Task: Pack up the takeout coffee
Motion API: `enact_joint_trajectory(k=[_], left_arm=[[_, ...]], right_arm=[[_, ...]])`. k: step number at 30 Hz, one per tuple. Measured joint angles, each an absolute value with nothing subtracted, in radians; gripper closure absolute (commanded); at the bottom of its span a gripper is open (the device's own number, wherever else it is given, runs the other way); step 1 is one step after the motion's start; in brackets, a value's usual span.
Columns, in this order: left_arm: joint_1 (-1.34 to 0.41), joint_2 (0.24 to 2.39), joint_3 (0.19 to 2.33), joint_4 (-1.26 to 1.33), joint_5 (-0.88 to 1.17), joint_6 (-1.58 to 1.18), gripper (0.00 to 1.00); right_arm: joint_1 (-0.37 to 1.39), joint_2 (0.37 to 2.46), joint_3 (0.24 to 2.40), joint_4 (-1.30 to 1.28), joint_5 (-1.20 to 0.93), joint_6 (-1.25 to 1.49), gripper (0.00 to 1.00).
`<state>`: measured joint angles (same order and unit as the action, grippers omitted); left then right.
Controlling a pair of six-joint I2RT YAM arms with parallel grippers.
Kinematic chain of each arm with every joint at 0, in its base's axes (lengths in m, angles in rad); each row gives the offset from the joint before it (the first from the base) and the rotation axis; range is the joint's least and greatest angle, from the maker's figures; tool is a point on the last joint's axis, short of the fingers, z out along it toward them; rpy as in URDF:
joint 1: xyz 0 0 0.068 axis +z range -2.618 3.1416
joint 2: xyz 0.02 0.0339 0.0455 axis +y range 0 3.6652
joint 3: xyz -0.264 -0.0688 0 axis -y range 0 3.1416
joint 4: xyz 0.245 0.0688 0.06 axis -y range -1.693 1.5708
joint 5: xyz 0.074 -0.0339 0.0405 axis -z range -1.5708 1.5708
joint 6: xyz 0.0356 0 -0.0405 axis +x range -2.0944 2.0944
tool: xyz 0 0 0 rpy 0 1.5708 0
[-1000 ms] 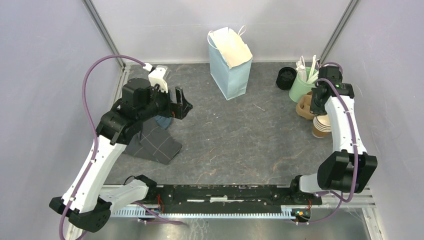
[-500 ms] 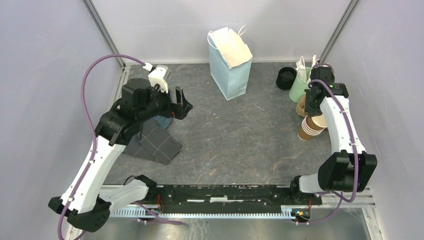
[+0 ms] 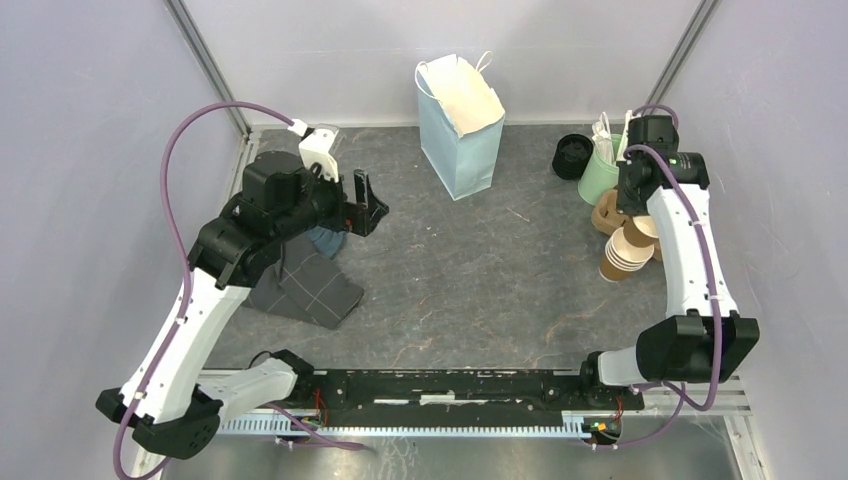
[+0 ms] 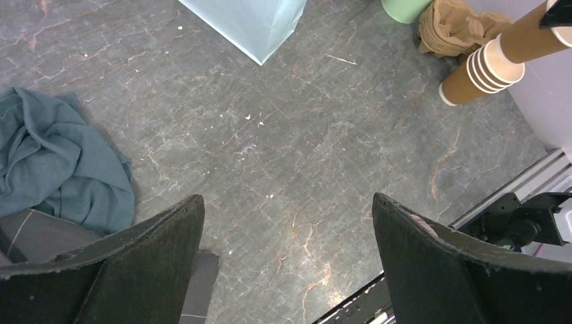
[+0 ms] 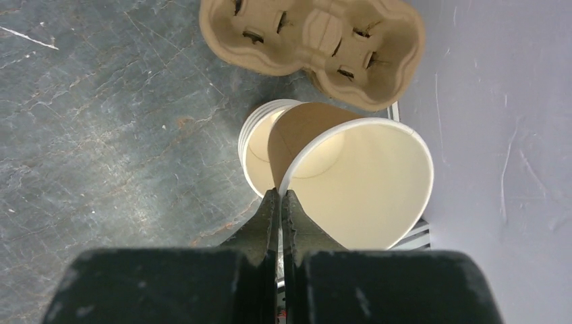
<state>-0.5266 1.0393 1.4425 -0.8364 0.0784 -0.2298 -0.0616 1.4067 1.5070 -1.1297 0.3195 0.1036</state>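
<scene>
The right gripper (image 5: 280, 197) is pinched tight on the rim of the top cup (image 5: 364, 182), one finger inside the paper wall and one outside. That seems the only way two thin fingers can grip an open cup. The cup is drawn partway out of the stack (image 5: 260, 165). The stack leans over with it on the table (image 3: 480, 280), so I'd guess the nested cups are sticking. The carrier (image 5: 310, 40) lies just beyond the stack, hard against the side wall.

The coffee (image 3: 573, 155) is not what that hand holds. I take the round black thing near the back wall to be a stack of cup lids; from above only its dark top shows. It sits beyond the right gripper, just beside the green cup (image 3: 598, 175) of utensils, between that cup and the bag (image 3: 460, 130). It is near the hand but not touching it, and it falls outside the right wrist view.

The left gripper (image 4: 287, 202) hangs over bare table with its fingers spread wide and nothing between them, well apart from the lids. It looks parked there, waiting its turn near the bag.
</scene>
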Motion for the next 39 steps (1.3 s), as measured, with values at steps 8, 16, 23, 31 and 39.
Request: enact_joint_trajectory(k=[8,16,23,31,39], left_arm=[[-0.535,1.060,1.514,-0.860,0.061,-0.230,0.00],[-0.535,1.113,1.662,-0.927,0.026,-0.250,0.00],[-0.535,1.118,1.710,-1.010,-0.027,-0.370,0.00],[-0.535,1.071,1.710,-1.086,-0.044,-0.510,0.00],[-0.535,1.008,1.710,-1.103,-0.043,-0.604,0.00]], right_arm=[[0.052,1.438,1.690,-1.219,0.379,0.100,1.00],[0.562,1.450,1.671,-1.129,0.353,0.019,1.00],[0.964,1.510,1.345,-0.938,0.279,0.042,1.00],[1.053,1.470,1.073,-0.754,0.245,0.093,1.00],[1.054,1.413,1.008,-0.693,0.236,0.122,0.74]])
